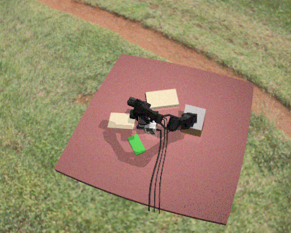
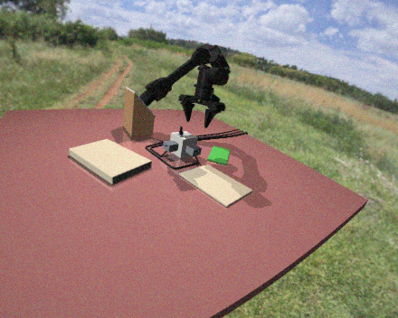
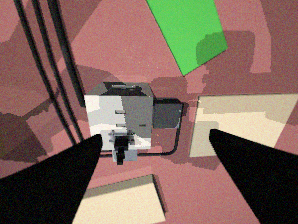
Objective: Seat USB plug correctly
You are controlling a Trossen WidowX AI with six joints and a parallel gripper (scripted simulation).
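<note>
The white power cube (image 1: 151,129) (image 2: 184,141) (image 3: 100,112) stands on the table. The small black USB plug (image 2: 181,131) (image 3: 120,149) stands upright out of its top, near one edge. How deep it sits and which way round it is are too small to tell. My gripper (image 2: 198,124) (image 3: 156,136) is open and empty, fingers pointing down. It is above the cube and off to one side of the plug. In the wrist view the plug is left of the middle between the fingertips, closer to the left one. In the top view the arm hides part of the cube's surroundings.
Grey plugs (image 2: 170,146) (image 2: 193,151) (image 3: 167,114) stick out of the cube's sides, with black cables around it. A green block (image 1: 136,144) (image 2: 219,154) (image 3: 192,35), a thick cream board (image 1: 162,98) (image 2: 109,159) and a thin one (image 1: 120,121) (image 2: 218,185) (image 3: 240,125) lie nearby.
</note>
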